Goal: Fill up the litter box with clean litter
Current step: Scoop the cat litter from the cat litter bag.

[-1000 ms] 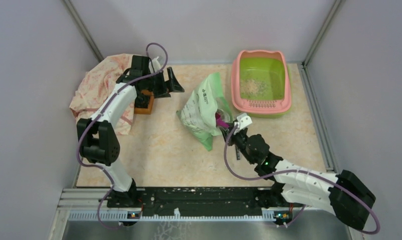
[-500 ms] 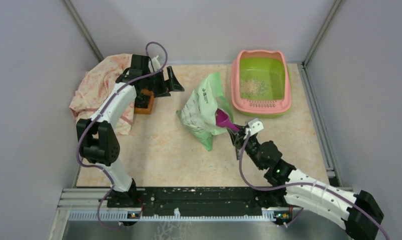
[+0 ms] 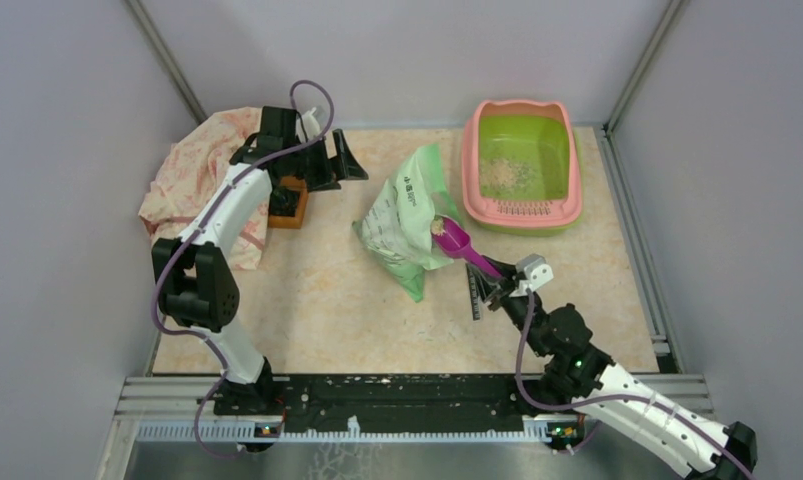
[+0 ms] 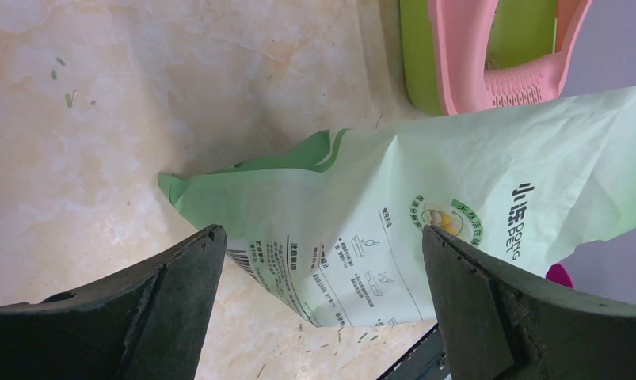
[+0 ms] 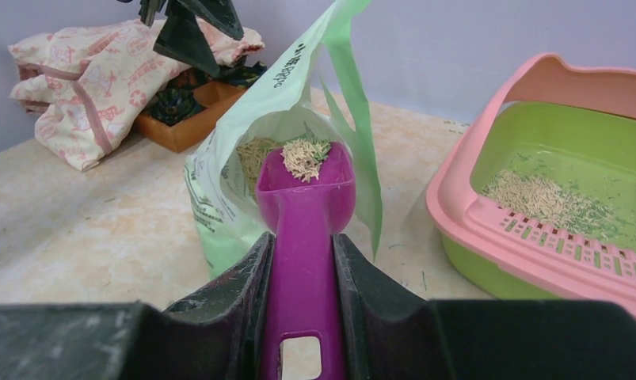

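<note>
The litter box (image 3: 522, 213) stands at the back right, its pink rim (image 5: 536, 233) around a green basin with a thin patch of clean litter (image 3: 502, 175) inside. My right gripper (image 3: 489, 280) is shut on the handle of a purple scoop (image 5: 305, 214). The scoop's bowl carries a small heap of clean litter (image 5: 305, 157) and hovers in the mouth of the light green bag (image 3: 405, 215). My left gripper (image 3: 339, 165) hangs open left of the bag, holding nothing. In the left wrist view the bag (image 4: 425, 206) lies beyond the open left gripper (image 4: 322, 233).
A pink patterned cloth (image 3: 202, 170) is bunched at the back left with a small brown wooden tray (image 3: 289, 205) beside it. Grey walls and metal rails close the table on three sides. Stray litter bits dot the tabletop.
My right arm has drawn back toward the near right, pulling the scoop partly out of the bag with litter in it. The left arm has stayed still.
</note>
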Tool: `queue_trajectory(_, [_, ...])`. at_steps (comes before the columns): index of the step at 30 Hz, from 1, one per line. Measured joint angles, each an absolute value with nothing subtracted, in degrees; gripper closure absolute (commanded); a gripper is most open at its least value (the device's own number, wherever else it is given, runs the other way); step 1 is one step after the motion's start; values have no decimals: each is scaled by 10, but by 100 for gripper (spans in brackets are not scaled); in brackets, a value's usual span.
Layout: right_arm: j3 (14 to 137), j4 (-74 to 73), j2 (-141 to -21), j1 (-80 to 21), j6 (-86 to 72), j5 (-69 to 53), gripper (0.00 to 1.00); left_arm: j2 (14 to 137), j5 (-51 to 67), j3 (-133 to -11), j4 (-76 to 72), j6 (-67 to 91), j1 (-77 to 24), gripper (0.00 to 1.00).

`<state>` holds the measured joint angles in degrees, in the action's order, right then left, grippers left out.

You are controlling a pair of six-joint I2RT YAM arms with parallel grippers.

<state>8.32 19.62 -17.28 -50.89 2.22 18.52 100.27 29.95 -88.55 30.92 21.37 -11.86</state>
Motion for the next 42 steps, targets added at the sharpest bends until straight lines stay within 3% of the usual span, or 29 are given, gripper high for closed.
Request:
queue_trajectory(30, [31,189,-63,-509,13,188,100,1003,287,-912,330,214,-126,1])
queue_trajectory(35, [85,162,-159,-509,7,182,100,1003,286,-912,330,214,-126,1])
queue_trajectory(42, [286,44,-361,-509,-7,154,100,1007,288,-913,330,214,-128,1])
